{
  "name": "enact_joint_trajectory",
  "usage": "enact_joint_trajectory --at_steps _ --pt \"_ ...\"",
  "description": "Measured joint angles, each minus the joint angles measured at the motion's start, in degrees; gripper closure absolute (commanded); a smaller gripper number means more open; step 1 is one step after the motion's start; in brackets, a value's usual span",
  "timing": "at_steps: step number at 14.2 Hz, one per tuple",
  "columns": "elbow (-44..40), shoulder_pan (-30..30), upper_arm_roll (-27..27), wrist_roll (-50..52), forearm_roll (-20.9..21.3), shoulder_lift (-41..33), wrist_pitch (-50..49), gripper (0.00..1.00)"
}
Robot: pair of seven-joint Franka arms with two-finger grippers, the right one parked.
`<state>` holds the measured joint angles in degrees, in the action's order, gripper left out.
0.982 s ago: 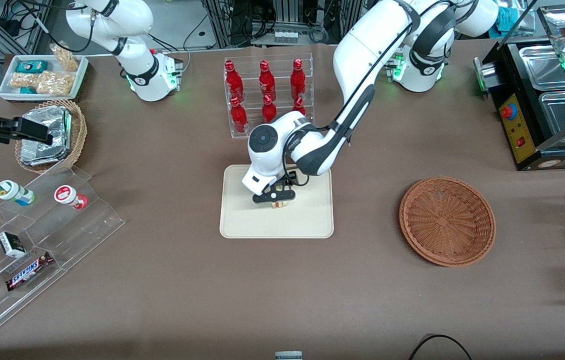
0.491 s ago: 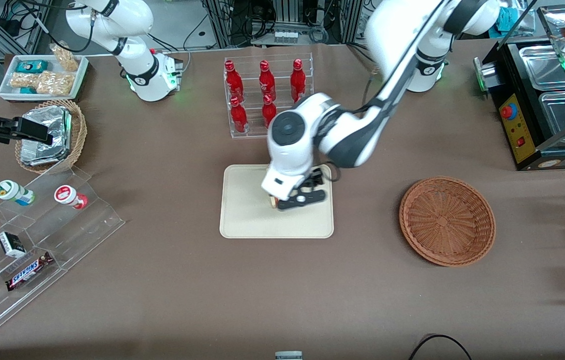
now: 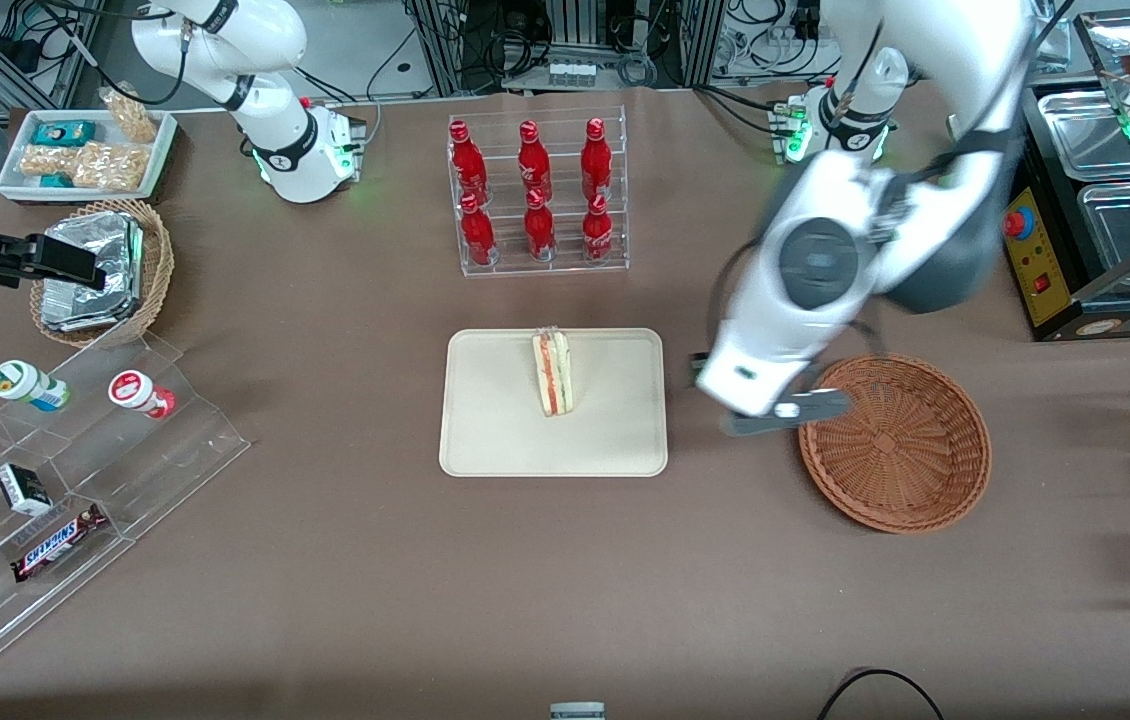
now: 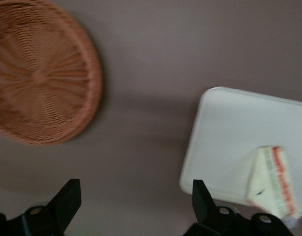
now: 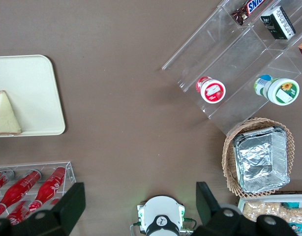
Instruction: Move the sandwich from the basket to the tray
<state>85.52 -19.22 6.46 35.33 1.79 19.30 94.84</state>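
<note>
The sandwich [image 3: 553, 375] stands on edge on the cream tray [image 3: 495, 425], at the part of the tray farther from the front camera. Its white bread with orange and green layers also shows in the left wrist view [image 4: 274, 179] on the tray [image 4: 239, 128], and in the right wrist view [image 5: 4, 118]. The reddish-brown basket [image 3: 895, 440] is empty and lies toward the working arm's end of the table; it shows as basket [image 4: 38, 73] in the left wrist view. My gripper [image 3: 780, 415] hovers above the bare cloth between tray and basket. The gripper [image 4: 134, 201] is open and holds nothing.
A clear rack of red bottles [image 3: 535, 195] stands farther from the front camera than the tray. Toward the parked arm's end are acrylic steps with snacks [image 3: 75, 450], a tan basket of foil packs [image 3: 105, 270] and a white snack tray [image 3: 85, 150]. A black appliance [image 3: 1095, 200] stands at the working arm's end.
The gripper let go of the sandwich, which now stands alone on the tray. The arm has risen and swung toward the basket.
</note>
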Motion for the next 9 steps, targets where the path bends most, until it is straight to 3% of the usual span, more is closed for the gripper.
enact_joint_trajectory --at_steps 5,9 --pt "1.42 10.88 -0.12 -13.63 -0.18 -7.85 -12.95 0.00" --pt "1.49 14.38 -0.55 -17.70 -0.08 -12.62 -20.66 0.00"
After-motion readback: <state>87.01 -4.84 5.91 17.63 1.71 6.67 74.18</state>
